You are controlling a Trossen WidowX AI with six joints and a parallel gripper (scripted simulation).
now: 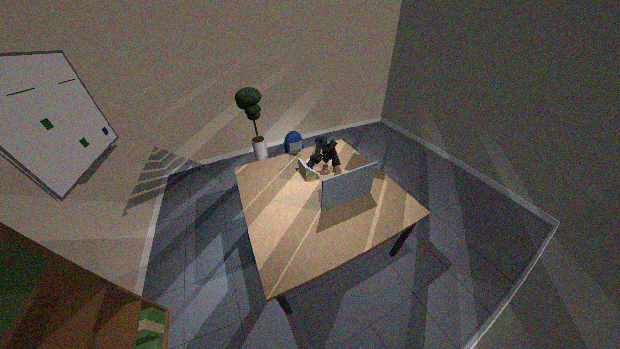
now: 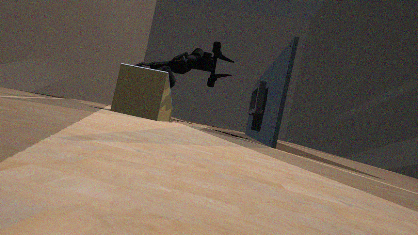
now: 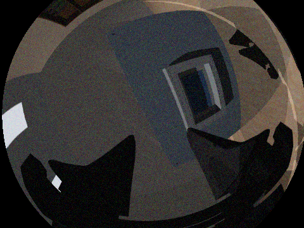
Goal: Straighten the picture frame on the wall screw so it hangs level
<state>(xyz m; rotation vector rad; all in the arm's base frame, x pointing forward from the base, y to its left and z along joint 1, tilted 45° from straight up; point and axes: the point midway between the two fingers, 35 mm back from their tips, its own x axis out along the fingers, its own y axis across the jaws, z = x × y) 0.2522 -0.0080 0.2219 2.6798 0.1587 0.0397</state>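
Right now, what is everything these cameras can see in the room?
Table: one, light wood, mid-room.
Wall panel: one, grey-blue, upright on the table.
Picture frame: one, grey with dark centre, hanging on the panel, untouched.
Wedge block: one, olive-yellow, on the table by the arm.
Potted plant: one, green in a white pot, on the floor beyond the table.
Domed object: one, blue, beside the plant.
Whiteboard: one, white, on the wall.
Arm: one, black.
Tool: one, black, open, empty, short of the frame.
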